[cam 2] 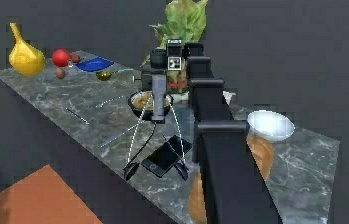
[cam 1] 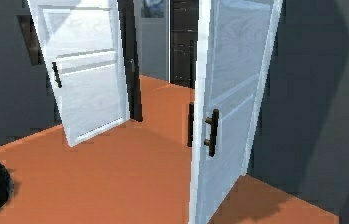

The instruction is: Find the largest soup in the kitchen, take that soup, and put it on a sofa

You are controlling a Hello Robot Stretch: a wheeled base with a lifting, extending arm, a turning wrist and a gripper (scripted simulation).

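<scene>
Dark marble counter [cam 2: 52, 95] beside me bears: yellow gourd [cam 2: 24, 52], red fruit [cam 2: 60, 57], blue tray [cam 2: 95, 64], white bowl [cam 2: 270, 124], flat dark device [cam 2: 169, 156].

Body check, arm side view: arm [cam 2: 222, 160] is a dark, near-black square-section bar, built as stepped nested segments, with matte flat faces and hard edges. The far end carries two small white squares [cam 2: 175, 47] with black marks. Left of those is the pincer [cam 2: 158, 168]: dark blocky body, a grey cylindrical section under it, and two thin pale fingers [cam 2: 137, 145] ending in small dark tips.
</scene>
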